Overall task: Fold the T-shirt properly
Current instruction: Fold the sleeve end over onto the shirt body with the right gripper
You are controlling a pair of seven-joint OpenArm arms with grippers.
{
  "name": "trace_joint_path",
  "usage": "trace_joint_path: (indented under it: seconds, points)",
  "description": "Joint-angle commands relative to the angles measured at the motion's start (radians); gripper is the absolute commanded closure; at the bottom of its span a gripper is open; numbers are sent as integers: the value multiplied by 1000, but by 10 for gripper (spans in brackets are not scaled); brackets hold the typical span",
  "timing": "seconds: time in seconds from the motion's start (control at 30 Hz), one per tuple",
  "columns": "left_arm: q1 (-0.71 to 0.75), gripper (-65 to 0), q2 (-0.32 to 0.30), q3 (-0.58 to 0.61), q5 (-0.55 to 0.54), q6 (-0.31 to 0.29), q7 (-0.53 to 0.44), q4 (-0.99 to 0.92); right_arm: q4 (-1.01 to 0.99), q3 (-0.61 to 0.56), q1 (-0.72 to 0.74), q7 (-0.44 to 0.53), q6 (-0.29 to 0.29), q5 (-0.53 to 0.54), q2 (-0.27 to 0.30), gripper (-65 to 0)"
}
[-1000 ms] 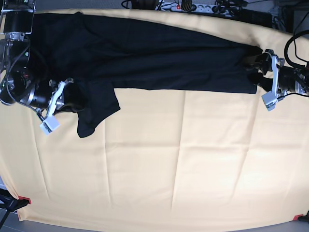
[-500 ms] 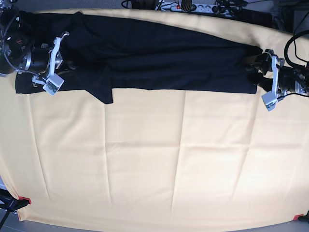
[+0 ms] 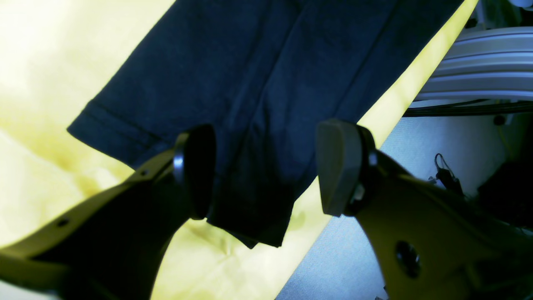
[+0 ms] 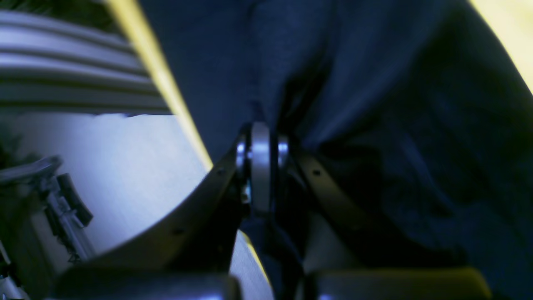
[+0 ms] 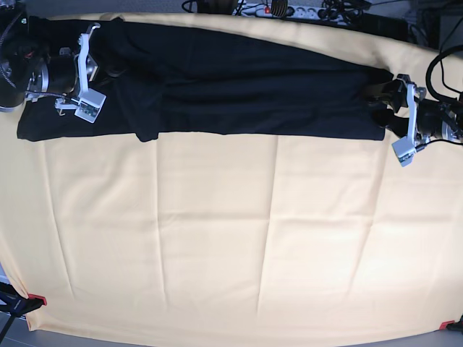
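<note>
The black T-shirt (image 5: 239,94) lies as a long, narrow band along the far side of the yellow tablecloth (image 5: 253,238). At the band's right end my left gripper (image 5: 375,103) stands open. In the left wrist view its pads (image 3: 200,171) straddle the hemmed end of the T-shirt (image 3: 270,75) without pinching it. At the band's left end my right gripper (image 5: 110,69) is shut on the T-shirt. The right wrist view shows the jaws of that gripper (image 4: 260,162) pressed together on a bunch of the dark cloth (image 4: 374,83).
A power strip and cables (image 5: 275,9) lie beyond the table's far edge. Red clamps (image 5: 36,298) hold the cloth at the front corners. In the left wrist view the table edge and grey floor (image 3: 333,258) lie just beside the shirt's end.
My right gripper has carried the hanging part of the shirt away from the front and up onto the far band, so the loose flap is gone. The left arm has stayed put.
</note>
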Motion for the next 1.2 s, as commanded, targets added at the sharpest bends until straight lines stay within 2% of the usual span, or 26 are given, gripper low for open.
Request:
trace_joint_path:
  seconds: [0.0, 0.17, 0.37, 0.57, 0.67, 0.7, 0.8, 0.83, 0.93, 1.07, 1.17]
  points:
    - [-15, -397, -27, -14, -20, -6, -8, 9, 16, 8, 8, 12, 5, 45, 32, 0]
    - [-14, -397, -27, -14, -20, -6, -8, 9, 15, 8, 8, 12, 5, 39, 80, 0]
    - [-14, -396, -27, -14, -20, -6, -8, 9, -22, 8, -24, 12, 5, 25, 79, 0]
    - [-14, -397, -27, -14, -20, -6, -8, 9, -43, 8, -59, 12, 5, -209, 79, 0]
    - [-14, -397, -27, -14, -20, -6, -8, 9, -43, 8, -58, 12, 5, -269, 79, 0]
    - [-14, -397, -27, -14, -20, -6, -8, 9, -43, 8, -59, 12, 5, -269, 79, -55]
    - [-14, -397, -27, -14, -20, -6, -8, 9, -43, 8, -58, 12, 5, -265, 81, -314]
    - [-14, -397, -27, -14, -20, -6, -8, 9, -43, 8, -58, 12, 5, -266, 86, -364]
    - [-14, -397, -27, -14, -20, -6, -8, 9, -31, 8, -55, 12, 5, -234, 126, -377]
    - [-15, -396, -27, -14, -20, -6, -8, 9, 29, 30, -56, 12, 5, -84, 182, -377]
    - [-18, -397, -27, -14, -20, -6, -8, 9, 72, 76, -55, 12, 5, 22, 187, -351]
